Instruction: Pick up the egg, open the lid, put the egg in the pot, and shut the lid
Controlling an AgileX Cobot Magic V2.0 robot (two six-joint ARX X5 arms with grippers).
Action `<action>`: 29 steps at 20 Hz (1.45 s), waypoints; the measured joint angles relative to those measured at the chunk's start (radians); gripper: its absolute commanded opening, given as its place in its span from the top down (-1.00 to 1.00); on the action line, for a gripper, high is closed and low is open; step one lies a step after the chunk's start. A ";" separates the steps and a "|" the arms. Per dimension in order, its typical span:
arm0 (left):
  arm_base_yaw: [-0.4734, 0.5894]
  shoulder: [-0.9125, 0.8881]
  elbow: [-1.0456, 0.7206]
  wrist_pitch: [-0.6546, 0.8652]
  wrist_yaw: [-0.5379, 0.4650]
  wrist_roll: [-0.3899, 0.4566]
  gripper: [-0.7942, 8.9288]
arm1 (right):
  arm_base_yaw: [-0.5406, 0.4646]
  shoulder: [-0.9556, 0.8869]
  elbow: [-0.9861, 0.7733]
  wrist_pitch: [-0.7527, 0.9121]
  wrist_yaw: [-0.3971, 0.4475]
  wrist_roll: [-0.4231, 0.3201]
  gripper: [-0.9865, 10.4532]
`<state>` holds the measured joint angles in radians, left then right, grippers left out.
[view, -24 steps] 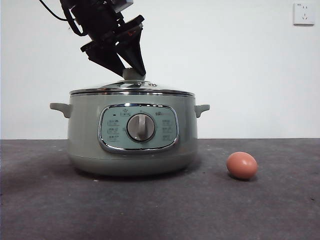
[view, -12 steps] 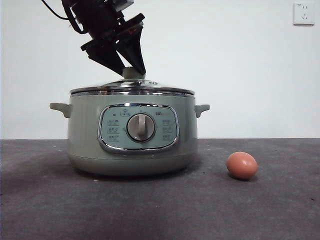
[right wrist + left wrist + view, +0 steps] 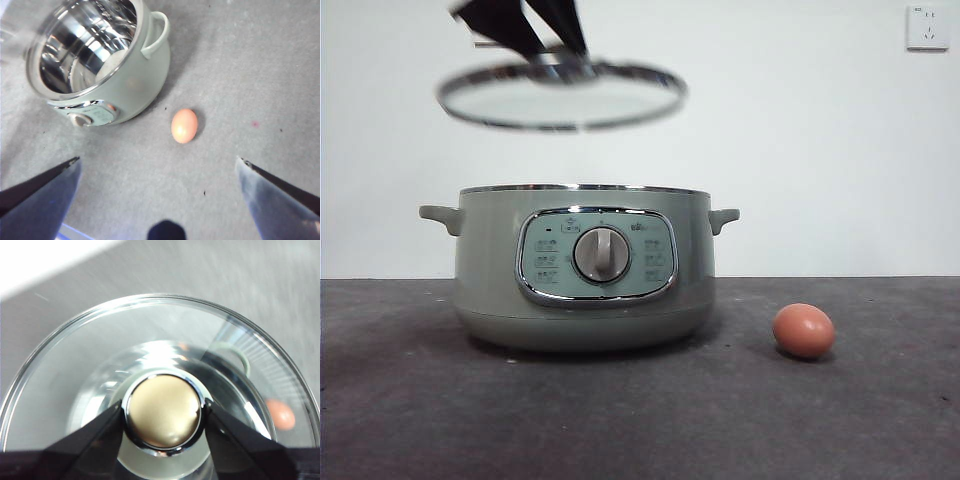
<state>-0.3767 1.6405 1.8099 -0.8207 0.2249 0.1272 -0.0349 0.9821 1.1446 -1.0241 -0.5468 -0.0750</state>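
Black fingers point(image 3: 95, 440) of the left gripper point(image 3: 163, 412) press both sides of the pale knob point(image 3: 163, 411) on the glass lid point(image 3: 561, 95), clamping it. That lid hangs level in the air above the pot point(image 3: 583, 265), well clear of the rim, slightly blurred. Right gripper point(image 3: 157, 165) hovers higher than the pot with its jaws spread wide, nothing between them.

Sage-green and round, the pot sits open on a dark grey, faintly speckled table point(image 3: 640, 420). Its shiny steel inside point(image 3: 82, 42) shows from the right wrist view. On the front, a chrome-framed panel point(image 3: 597, 257) carries a silver dial point(image 3: 601, 254) and small printed icons, too small to read.

Beside the pot, on its right in the front view and apart from it, the brown-orange egg point(image 3: 804, 331) lies on the table. Behind the pot stands a plain white wall point(image 3: 800, 140), with a white power socket point(image 3: 928, 27) high up, far to the pot's right.
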 measured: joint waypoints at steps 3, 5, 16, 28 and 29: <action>0.043 -0.143 0.004 -0.047 -0.004 0.000 0.85 | 0.056 0.077 0.000 0.057 0.014 0.004 -0.10; 0.056 -0.225 0.006 -0.112 -0.001 0.004 0.85 | 0.123 0.145 0.000 0.104 0.061 0.012 -0.10; 0.058 -0.557 -0.021 -0.386 -0.001 0.021 0.85 | 0.382 0.549 0.000 0.321 0.328 0.054 -0.10; 0.058 -0.858 -0.362 -0.406 -0.024 -0.025 0.85 | 0.421 0.745 0.001 0.408 0.418 0.092 0.06; 0.058 -0.866 -0.372 -0.407 -0.024 -0.027 0.85 | 0.425 0.755 0.001 0.412 0.420 0.095 0.06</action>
<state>-0.3183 0.7750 1.4380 -1.2282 0.2008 0.0998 0.3897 1.7374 1.1454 -0.6121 -0.1272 0.0200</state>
